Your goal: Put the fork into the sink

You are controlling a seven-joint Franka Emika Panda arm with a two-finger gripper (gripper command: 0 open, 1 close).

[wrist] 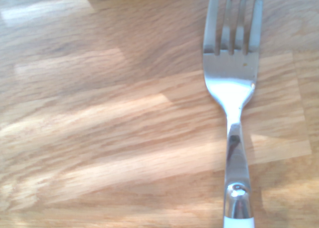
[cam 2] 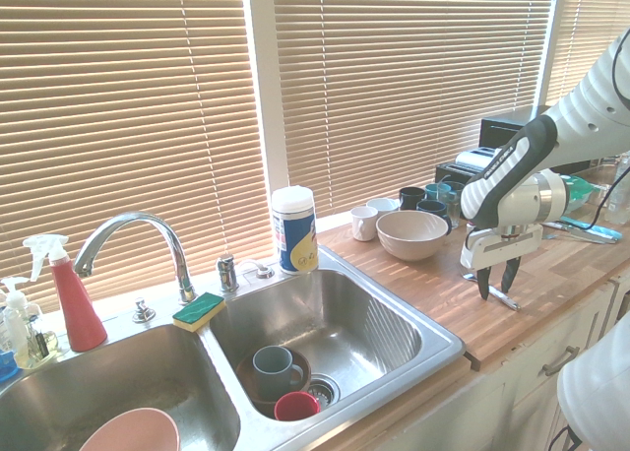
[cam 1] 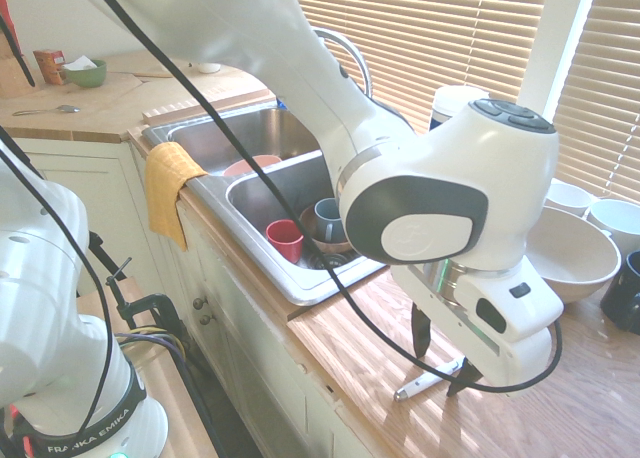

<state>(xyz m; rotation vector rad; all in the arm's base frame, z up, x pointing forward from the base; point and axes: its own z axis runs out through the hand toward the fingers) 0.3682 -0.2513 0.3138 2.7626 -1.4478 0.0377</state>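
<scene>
On the counter, fork (cam 1: 425,382) lies between the wide-open, empty jaws.

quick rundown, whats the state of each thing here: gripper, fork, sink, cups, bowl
gripper: open, fingers down on either side of the fork
fork: flat on the wooden counter, not lifted
sink: no fork in it, faucet not running
red cup: upright in the basin
grey-blue cup: upright in the basin
white bowl: upright on the counter

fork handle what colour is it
White, with silver metal neck and tines. The fork shows best in the wrist view, lying on the wooden counter.
</scene>
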